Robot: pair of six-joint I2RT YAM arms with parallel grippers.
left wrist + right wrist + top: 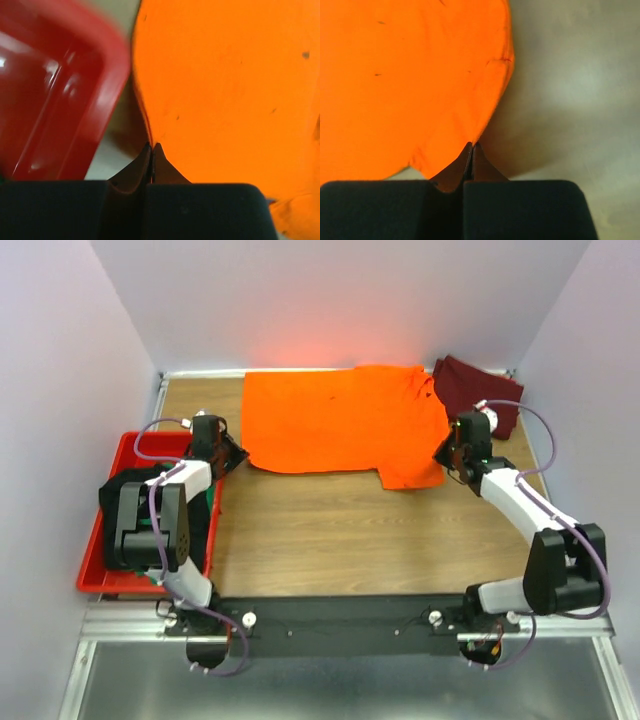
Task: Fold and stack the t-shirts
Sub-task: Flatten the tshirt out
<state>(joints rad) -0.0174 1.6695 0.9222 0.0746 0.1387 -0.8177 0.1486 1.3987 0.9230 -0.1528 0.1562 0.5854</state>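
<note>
Orange t-shirt (340, 420) held stretched above far half of surface (340, 540). Maroon t-shirt (478, 392) folded in far right corner. Left end effector (230, 452) clenched on shirt's left edge, right end effector (447, 454) clenched on right edge; both wrist views show cloth pinched at tips. I reckon laying shirt down comes next: I'd lower both sides together, level, cloth taut, carry evenly. Mind red tray (100, 550) beside left arm.

Stretched t-shirt (340, 420) is held between tray (92, 565) and folded t-shirt (482, 390).

One orange t-shirt (340, 420), one maroon t-shirt (482, 390)
</note>
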